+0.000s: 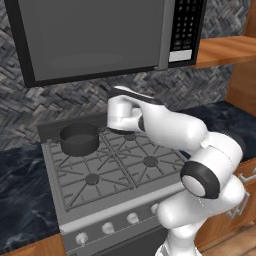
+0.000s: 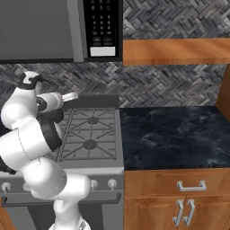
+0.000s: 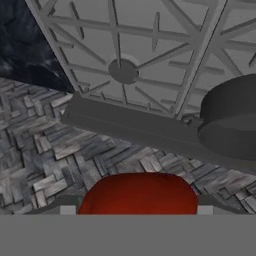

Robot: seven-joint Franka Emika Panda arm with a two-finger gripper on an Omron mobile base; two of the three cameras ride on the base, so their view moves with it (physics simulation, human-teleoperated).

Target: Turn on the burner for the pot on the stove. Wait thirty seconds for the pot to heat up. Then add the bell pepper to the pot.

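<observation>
1. Bell pepper [image 3: 138, 194]: red, close at 6 o'clock in the hand view, between the gripper's fingers; jaws spread wide around it.
2. Pot [image 1: 79, 138]: on the stove [image 1: 75, 220], rear-left grate, at 9 o'clock from centre in the left base view.
3. Burner [image 3: 123, 71]: bare, at 12 o'clock above the pepper.

2 base views flank the stove [image 1: 115, 170]; hand view looks closely across its grates.

bell pepper [image 3: 138, 194] cropped below, pot [image 3: 231, 120] cut at right edge
</observation>
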